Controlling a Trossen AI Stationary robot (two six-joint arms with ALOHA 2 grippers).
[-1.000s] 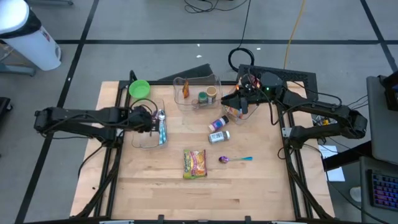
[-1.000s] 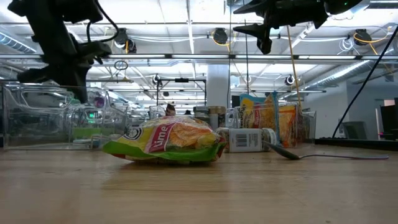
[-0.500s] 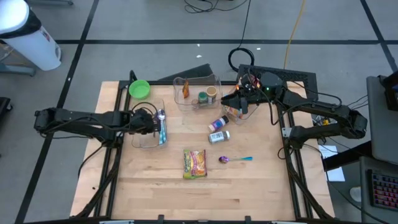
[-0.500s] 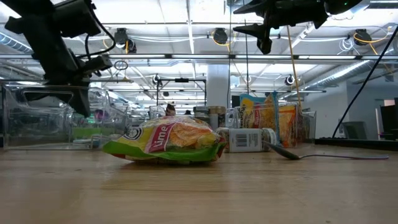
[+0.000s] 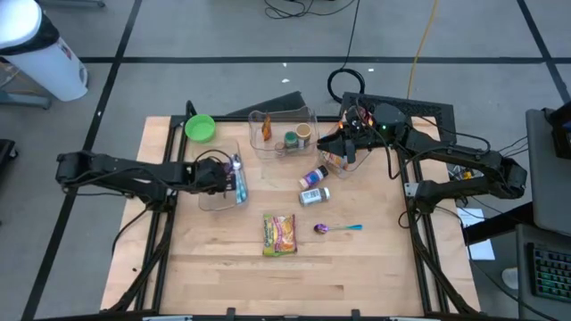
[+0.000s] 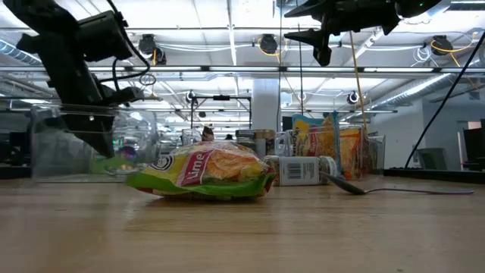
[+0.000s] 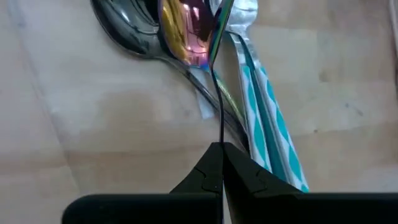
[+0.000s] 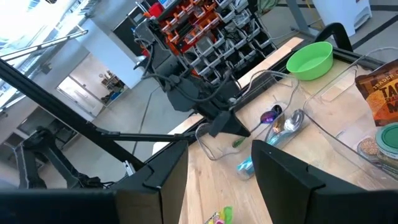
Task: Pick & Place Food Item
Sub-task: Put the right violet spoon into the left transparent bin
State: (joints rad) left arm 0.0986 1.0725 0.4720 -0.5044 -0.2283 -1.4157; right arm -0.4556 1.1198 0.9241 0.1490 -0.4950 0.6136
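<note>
The food packet (image 5: 279,234) is seen lying flat near the middle of the wooden tabletop (image 5: 357,276), well apart from both arms. It is a crinkled pouch with green edges and a yellow-orange face; in the low view (image 6: 201,174) the letters "Lime" can be read on a red-pink band across its face, and the rest of the print is too small to tell. Just right of it a purple-bowled spoon with a teal handle (image 5: 336,229) is laid, and farther back two small jars (image 5: 313,186) are lying on their sides.

The left end effector (image 5: 225,176) is placed inside a clear plastic bin (image 5: 203,201) on the left of the tabletop. In the left wrist view its fingers (image 7: 205,177) are pressed together on the thin handle of a rainbow-coloured spoon, with other spoons (image 7: 163,31) and teal-patterned cutlery lying in the bin. In the low view the bin (image 6: 61,144) stands flat on the table.

The right end effector (image 5: 343,143) is held high at the far right, above a clear container of snack bags (image 5: 337,160); its fingers (image 8: 283,177) are spread apart with nothing between them. On a brown bag (image 8: 380,87) in the right wrist view the letters "TA" are legible. A green bowl (image 5: 199,127) is set at the far left corner.
</note>
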